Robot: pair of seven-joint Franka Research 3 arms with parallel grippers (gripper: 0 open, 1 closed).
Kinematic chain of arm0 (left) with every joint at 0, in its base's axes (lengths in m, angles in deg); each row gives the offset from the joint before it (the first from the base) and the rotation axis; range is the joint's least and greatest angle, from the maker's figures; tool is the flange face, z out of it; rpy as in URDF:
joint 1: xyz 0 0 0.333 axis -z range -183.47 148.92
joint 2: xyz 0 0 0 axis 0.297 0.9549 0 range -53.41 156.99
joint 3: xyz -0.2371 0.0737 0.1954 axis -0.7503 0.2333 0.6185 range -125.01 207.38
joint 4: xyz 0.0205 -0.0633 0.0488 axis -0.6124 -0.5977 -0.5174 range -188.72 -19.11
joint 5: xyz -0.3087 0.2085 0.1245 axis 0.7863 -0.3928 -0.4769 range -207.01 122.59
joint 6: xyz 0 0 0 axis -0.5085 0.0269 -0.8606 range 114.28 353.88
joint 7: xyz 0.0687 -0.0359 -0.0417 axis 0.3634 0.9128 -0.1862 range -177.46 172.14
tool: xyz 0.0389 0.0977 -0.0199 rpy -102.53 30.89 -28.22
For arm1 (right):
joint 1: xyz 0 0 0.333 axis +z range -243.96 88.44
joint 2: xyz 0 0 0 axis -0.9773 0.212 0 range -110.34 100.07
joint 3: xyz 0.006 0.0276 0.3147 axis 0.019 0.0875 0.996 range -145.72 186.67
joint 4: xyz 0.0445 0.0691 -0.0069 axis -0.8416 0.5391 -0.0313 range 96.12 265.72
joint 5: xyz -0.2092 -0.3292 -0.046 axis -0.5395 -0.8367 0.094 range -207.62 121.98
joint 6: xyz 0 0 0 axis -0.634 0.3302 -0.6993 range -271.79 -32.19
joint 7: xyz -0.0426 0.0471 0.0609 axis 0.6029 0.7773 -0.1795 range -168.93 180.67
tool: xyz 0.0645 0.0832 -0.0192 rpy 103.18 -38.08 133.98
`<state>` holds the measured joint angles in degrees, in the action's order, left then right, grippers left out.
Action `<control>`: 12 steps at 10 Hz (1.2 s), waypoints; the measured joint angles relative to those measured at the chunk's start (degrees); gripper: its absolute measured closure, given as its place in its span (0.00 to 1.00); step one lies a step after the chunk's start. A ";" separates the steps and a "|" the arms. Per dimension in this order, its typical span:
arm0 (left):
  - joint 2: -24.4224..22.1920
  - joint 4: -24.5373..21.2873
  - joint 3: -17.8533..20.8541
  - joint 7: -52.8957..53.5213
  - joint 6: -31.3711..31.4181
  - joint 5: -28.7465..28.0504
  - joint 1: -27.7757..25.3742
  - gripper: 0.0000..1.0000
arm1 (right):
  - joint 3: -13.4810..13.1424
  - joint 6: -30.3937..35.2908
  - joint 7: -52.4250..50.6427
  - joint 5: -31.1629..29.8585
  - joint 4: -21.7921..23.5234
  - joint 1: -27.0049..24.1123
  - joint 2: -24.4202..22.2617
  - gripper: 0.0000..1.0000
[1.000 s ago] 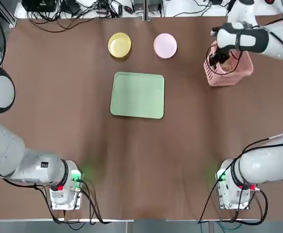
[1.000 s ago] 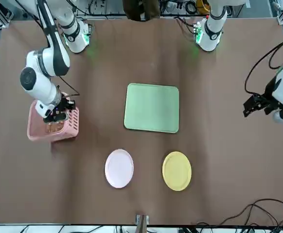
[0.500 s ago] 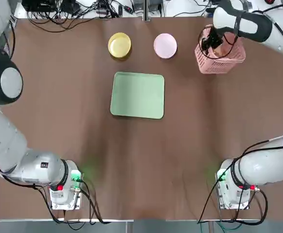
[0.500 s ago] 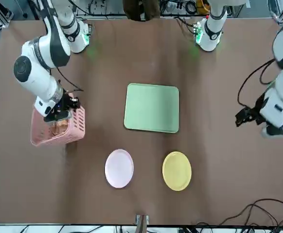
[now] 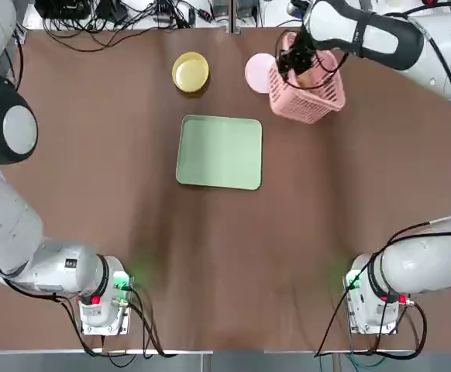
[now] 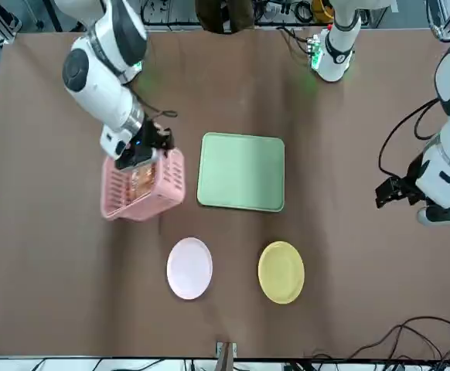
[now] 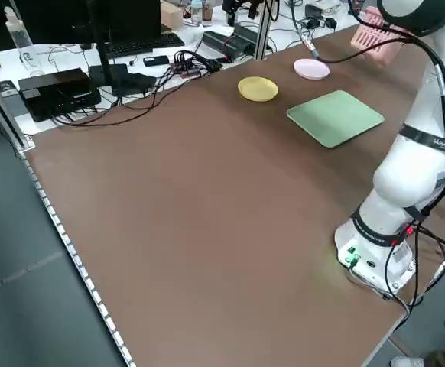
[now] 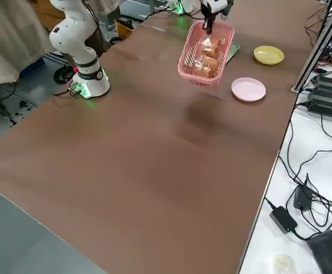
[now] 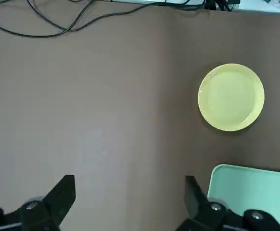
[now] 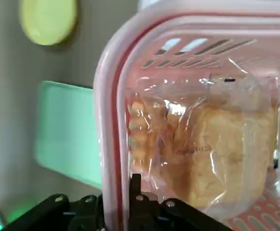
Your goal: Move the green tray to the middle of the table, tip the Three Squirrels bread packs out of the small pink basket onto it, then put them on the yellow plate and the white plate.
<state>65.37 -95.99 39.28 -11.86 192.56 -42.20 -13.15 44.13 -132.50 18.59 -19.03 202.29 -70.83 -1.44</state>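
Left hand [image 9: 125, 204]: fingers spread, empty, above bare desk [image 5: 94, 155]; cut off in the top view.
Yellow plate [image 5: 190, 71]: at far edge, unchanged.
Green tray [image 5: 219, 152]: mid-desk, empty, unchanged.
White plate [image 5: 258, 71]: now partly hidden by basket.
Small pink basket [image 5: 306, 81]: airborne, tilted; has moved from right side toward the tray.
Bread packs [image 10: 212, 154]: inside basket; count unclear.
Right hand [image 5: 294, 60]: clenched on basket rim.

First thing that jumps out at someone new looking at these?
The small pink basket hangs in the air, clamped at its rim by the right pincer, with the bread packs still inside. It sits just off the green tray, which lies empty mid-table, partly covering the white plate from overhead. The left pincer hovers open, empty, well away from the yellow plate.
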 joint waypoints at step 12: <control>-0.88 0.17 -0.12 0.16 -0.42 0.47 -1.91 0.00 | 28.36 -39.33 0.38 12.37 -8.15 -1.64 27.09 0.94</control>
<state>64.49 -95.82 39.16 -11.70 192.13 -41.73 -15.06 72.50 -171.82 18.97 -6.66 194.14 -72.46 25.65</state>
